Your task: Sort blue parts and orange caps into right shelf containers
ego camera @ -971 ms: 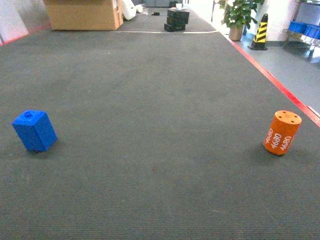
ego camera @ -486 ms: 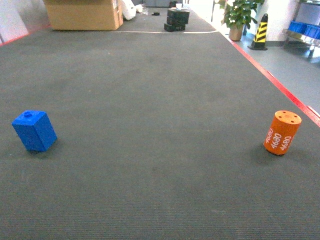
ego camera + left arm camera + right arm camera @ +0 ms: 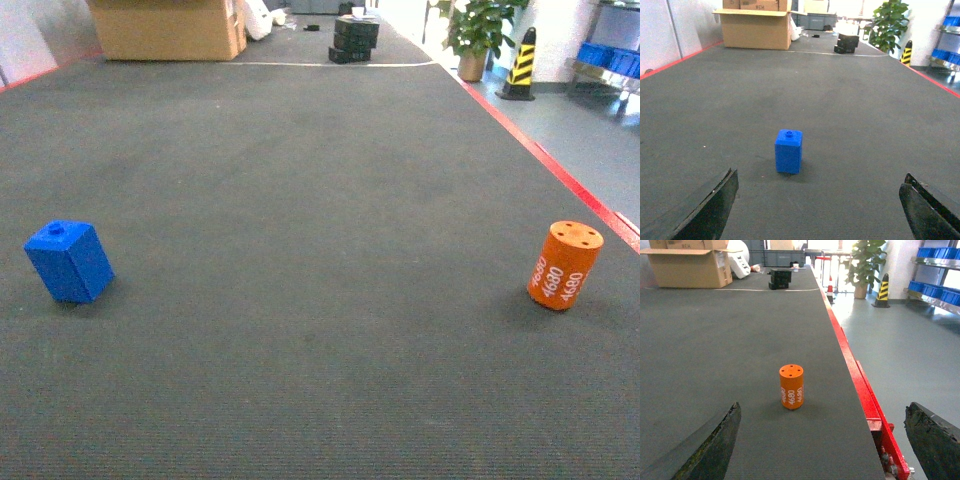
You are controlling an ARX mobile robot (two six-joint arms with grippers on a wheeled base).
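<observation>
Two task items stood on the dark grey belt surface (image 3: 300,200), well apart from each other. One blue part (image 3: 68,261) sat near the left edge of the head view, tilted slightly, its round knob facing up. One orange cap (image 3: 565,265) stood near the right edge, just inside the red border strip (image 3: 560,175), leaning a little, with white "4680" printing on its side and small holes in its flat top.

Neither arm appeared in the head view. In the left wrist view, the left gripper (image 3: 817,207) was spread wide, its two dark fingers (image 3: 710,210) at the lower corners of the picture; the blue part (image 3: 788,151) stood upright ahead of them, between their lines, apart from both. In the right wrist view, the right gripper (image 3: 825,445) was likewise spread wide and held nothing; the orange cap (image 3: 791,386) stood upright ahead of it, untouched.

Far off, a cardboard box (image 3: 165,28) and a stack of black blocks (image 3: 355,38) lay at the end of the belt. Beyond the red border stood a potted plant (image 3: 475,30), a yellow-black striped post (image 3: 520,62), and a steel shelf (image 3: 605,68) holding blue containers (image 3: 612,58).
</observation>
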